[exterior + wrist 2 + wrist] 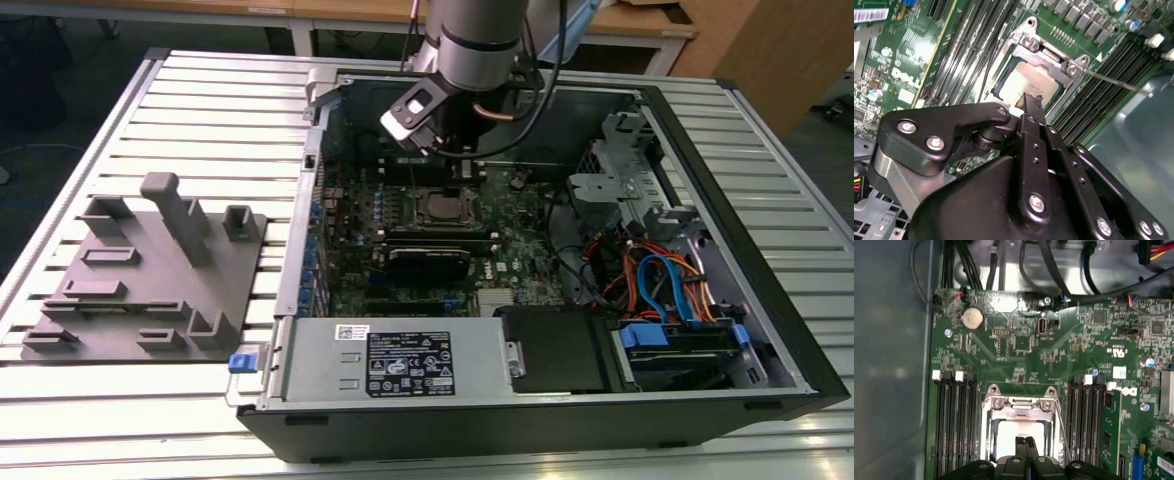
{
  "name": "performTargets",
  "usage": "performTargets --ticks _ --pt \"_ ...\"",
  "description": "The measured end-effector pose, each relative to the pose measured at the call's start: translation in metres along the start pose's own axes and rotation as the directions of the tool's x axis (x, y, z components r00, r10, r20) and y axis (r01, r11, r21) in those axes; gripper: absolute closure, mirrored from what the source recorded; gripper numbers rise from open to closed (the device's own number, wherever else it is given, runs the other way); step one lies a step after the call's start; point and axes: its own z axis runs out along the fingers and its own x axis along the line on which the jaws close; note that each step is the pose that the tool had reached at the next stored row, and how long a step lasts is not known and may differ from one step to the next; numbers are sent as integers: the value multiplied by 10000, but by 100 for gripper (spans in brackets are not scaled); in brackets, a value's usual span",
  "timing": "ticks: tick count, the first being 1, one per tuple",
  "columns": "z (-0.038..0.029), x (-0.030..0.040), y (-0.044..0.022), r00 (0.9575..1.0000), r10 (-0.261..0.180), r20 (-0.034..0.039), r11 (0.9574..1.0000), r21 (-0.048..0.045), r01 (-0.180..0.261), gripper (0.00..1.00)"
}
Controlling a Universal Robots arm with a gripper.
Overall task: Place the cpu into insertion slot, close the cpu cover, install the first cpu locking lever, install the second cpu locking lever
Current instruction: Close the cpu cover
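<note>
Soft even light; glare whitens the cpu (1026,82); the case (534,430) interior lies in shade

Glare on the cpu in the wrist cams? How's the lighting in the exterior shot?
Second wrist view: glare washes the cpu top near white. First wrist view: the same pale sheen on it. Exterior view: the table slats are bright, and the computer case interior is noticeably darker.

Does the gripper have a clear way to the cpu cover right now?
Probably yes: the shut gripper hovers just over the cpu cover, and nothing lies between them in the first wrist view.
</note>
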Motion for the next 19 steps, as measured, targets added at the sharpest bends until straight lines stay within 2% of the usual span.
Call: performTargets --ticks 7,15,19 --pt "8 1 -13 10000 0 -2 10000 -1 0 90" --pt "67 2 -23 10000 -1 -2 10000 6 1 90" --pt "75 1 -23 10000 0 1 10000 7 0 90"
